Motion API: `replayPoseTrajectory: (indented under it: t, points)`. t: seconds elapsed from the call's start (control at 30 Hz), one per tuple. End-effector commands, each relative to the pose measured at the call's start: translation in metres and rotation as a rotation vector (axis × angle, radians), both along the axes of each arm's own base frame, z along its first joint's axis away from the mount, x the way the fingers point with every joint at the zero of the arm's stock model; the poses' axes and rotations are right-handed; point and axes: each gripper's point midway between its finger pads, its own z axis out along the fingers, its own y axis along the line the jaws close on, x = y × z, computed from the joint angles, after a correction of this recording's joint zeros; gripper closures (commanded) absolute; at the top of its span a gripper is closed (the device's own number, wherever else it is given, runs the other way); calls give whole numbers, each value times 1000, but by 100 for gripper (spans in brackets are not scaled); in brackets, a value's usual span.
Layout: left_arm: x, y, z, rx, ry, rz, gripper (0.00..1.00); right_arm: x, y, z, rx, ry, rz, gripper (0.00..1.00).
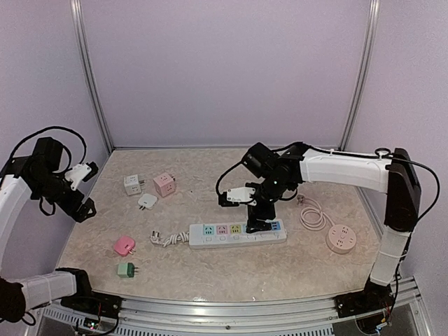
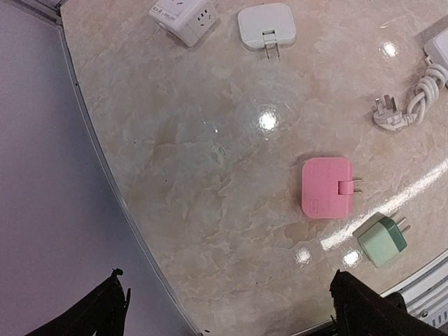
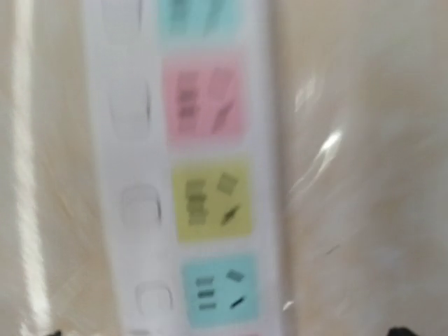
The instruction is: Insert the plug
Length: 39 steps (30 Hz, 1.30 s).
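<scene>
Right arm: you find it reaching in from the right, wrist bent down; right gripper low over the power strip, fingers spread wide, nothing visibly held. Power strip: long glossy white bar, pastel square sockets, centre of the marbled table; plug on a pink cord lies just beyond its right end. Left gripper: raised at left edge, fully spread, empty.
</scene>
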Motion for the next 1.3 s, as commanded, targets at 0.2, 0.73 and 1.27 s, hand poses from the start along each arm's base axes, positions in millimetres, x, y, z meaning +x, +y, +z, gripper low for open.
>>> replayPoseTrajectory:
  t: [0.2,0.73,1.27]
  points:
    - [-12,5,-16,0,-36,70,1,7,35,108,660,151,-542,0]
    - [-2,-17,-80,110,66,-7,2,4,-19,55,672,279,-1054,2]
    - [-15,-85,-149,288,260,-594,13,-3,-38,21,539,243,-1082,2]
